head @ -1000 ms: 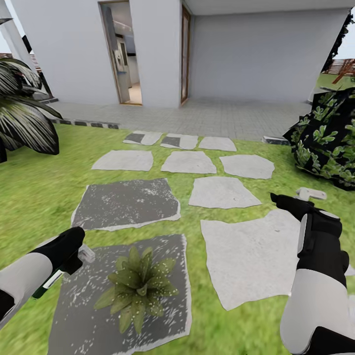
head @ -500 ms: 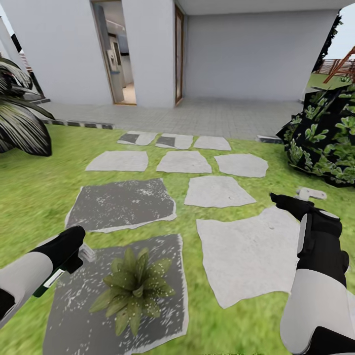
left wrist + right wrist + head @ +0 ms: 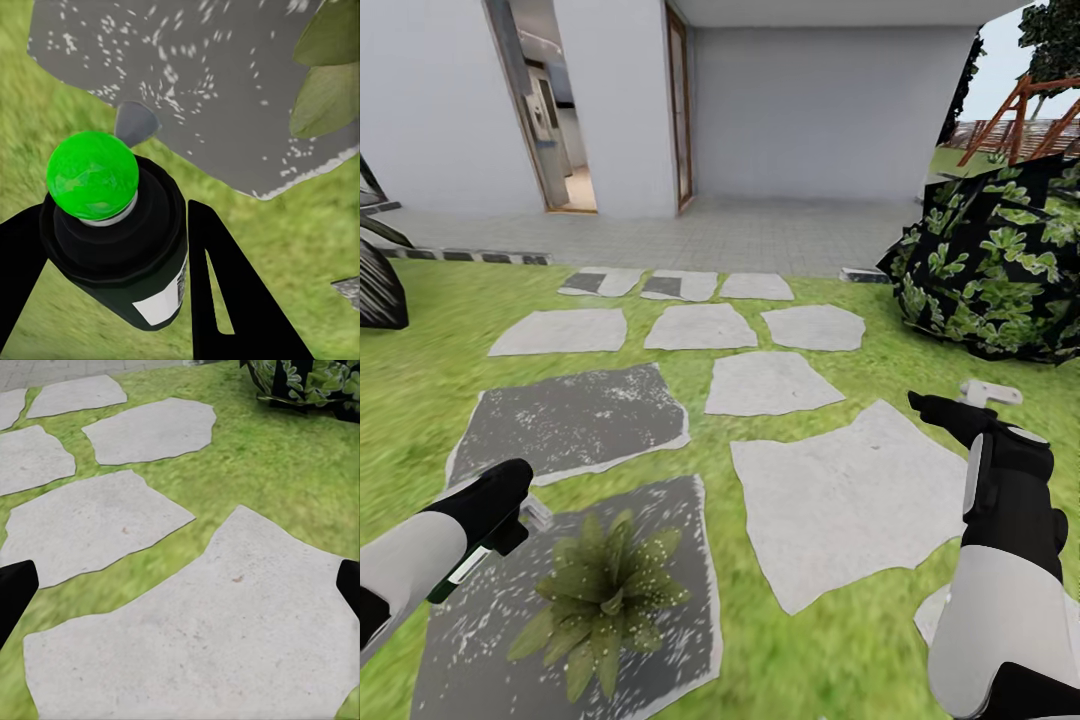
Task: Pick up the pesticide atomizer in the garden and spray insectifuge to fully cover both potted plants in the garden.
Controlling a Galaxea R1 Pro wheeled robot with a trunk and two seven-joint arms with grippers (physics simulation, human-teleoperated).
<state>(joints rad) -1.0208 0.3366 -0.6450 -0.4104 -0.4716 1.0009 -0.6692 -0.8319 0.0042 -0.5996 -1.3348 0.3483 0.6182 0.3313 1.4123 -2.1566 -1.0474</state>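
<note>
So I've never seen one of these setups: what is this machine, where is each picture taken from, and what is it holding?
It's a simulated wheeled robot with two arms, steered by a person. The large picture comes from a camera on its head, looking down over both arms in a grassy garden with stepping stones and a white house. The other two come from cameras by each wrist, looking along the jaws.

The left gripper is shut on the pesticide atomizer, a dark bottle with a white label; its cap shows green here. Just beside that arm, one potted plant, a low rosette of speckled leaves, sits on a dark stone slab.

The right gripper is open and holds nothing, hanging over pale stones. A dark shrub stands to the right.
</note>
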